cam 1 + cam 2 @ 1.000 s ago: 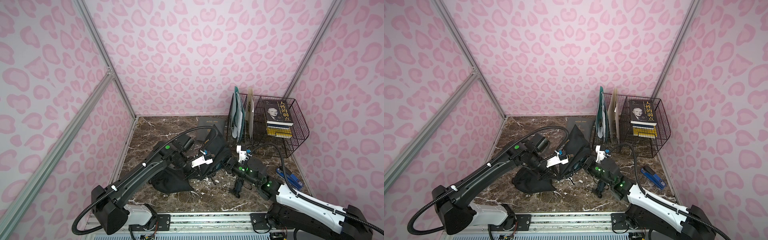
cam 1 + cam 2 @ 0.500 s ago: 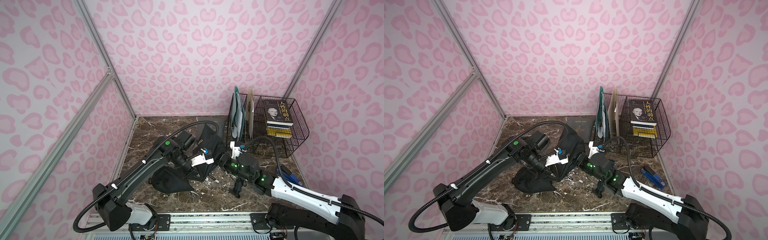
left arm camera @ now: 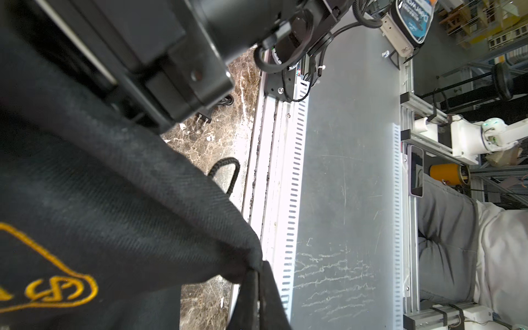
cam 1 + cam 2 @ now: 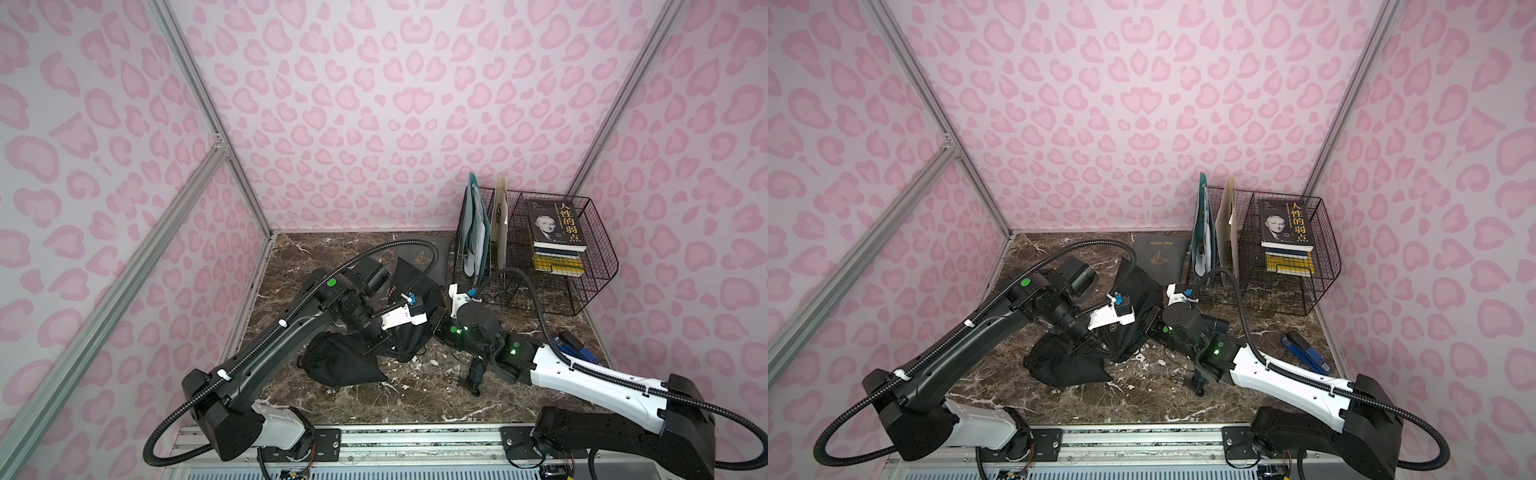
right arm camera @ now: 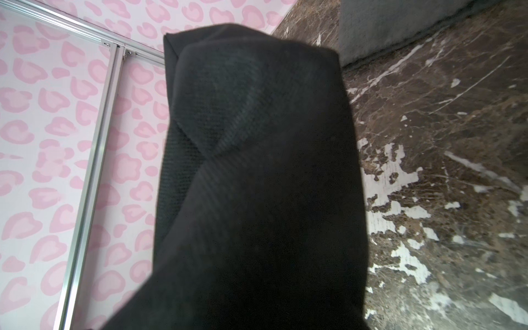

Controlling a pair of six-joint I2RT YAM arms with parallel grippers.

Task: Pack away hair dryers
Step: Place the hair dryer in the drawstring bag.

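My left gripper [image 3: 258, 274] is shut on the rim of a black pouch [image 4: 415, 291] with gold print, holding it up off the marble table [image 4: 415, 399]. In both top views my right gripper [image 4: 436, 324] is pushed against the pouch mouth [image 4: 1142, 291]. In the right wrist view black pouch fabric [image 5: 257, 185] covers its jaws. No hair dryer body shows. A bundled black cord [image 4: 473, 374] lies under the right wrist, and its plug [image 3: 203, 118] shows in the left wrist view.
A second black pouch [image 4: 340, 365] lies crumpled under the left arm. A flat grey pouch [image 4: 424, 259] lies at the back. A wire basket [image 4: 582, 291] with books [image 4: 557, 224], standing folders [image 4: 476, 232] and a blue stapler [image 4: 575, 347] fill the right side.
My right gripper has moved left and further into the pouch mouth. The pouch top has shifted left. The cord on the table has stayed where it was.
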